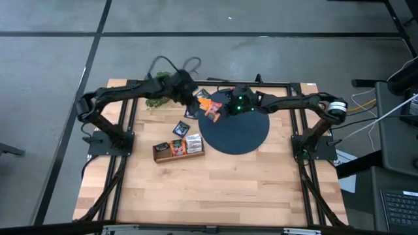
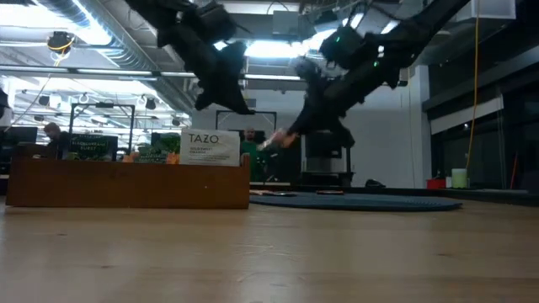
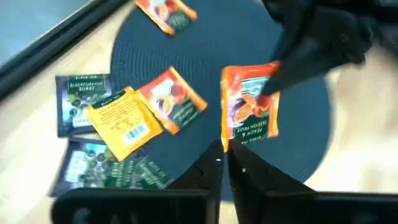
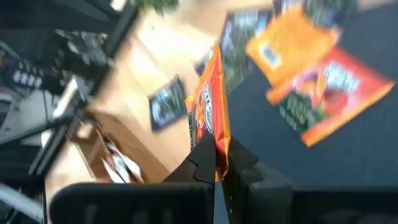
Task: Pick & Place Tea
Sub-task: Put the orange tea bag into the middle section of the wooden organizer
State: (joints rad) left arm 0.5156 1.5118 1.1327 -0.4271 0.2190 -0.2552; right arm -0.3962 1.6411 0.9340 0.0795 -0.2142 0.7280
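So the right tool (image 4: 216, 163) has pinched shut on an orange sachet (image 4: 211, 112) by its bottom edge, and it's holding it edge-on above the dark disc (image 1: 245, 134), around the middle of the high view. Left tool (image 3: 225, 163) hangs just beside it with its fingers pressed together on nothing, as far as I can see.

More tea is piled at the disc's upper-left rim in the high view: a yellow sachet (image 3: 124, 121), another orange one (image 3: 174, 99), and a couple of dark ones (image 3: 81, 99) half on the desk (image 1: 215, 189). The wooden tray (image 1: 177, 149) sits left of centre, just off the disc, with a few sachets already in it.

My take: the grip is only on a thin edge, so I'd move slowly and keep the sachet hanging straight so it doesn't swing or slip. Bring it up to the left tool first, then let that one take hold before letting go.
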